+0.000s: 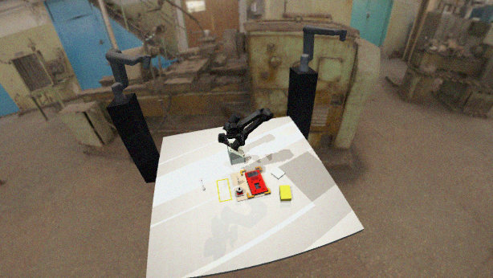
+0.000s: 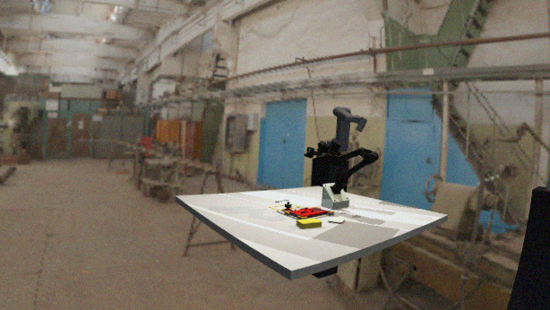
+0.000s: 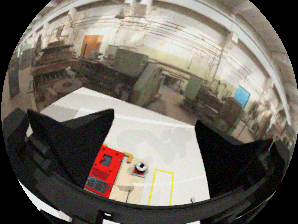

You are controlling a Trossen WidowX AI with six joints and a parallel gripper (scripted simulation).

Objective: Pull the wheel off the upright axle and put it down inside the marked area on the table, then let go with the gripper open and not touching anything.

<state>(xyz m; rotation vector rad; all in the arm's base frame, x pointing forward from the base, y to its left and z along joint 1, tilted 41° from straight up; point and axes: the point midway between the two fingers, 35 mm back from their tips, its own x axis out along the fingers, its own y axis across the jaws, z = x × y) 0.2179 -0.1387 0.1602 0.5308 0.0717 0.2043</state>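
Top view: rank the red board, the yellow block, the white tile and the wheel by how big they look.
1. Red board
2. Yellow block
3. White tile
4. Wheel, smallest

All lie close together on the table, so nearness hardly skews this.
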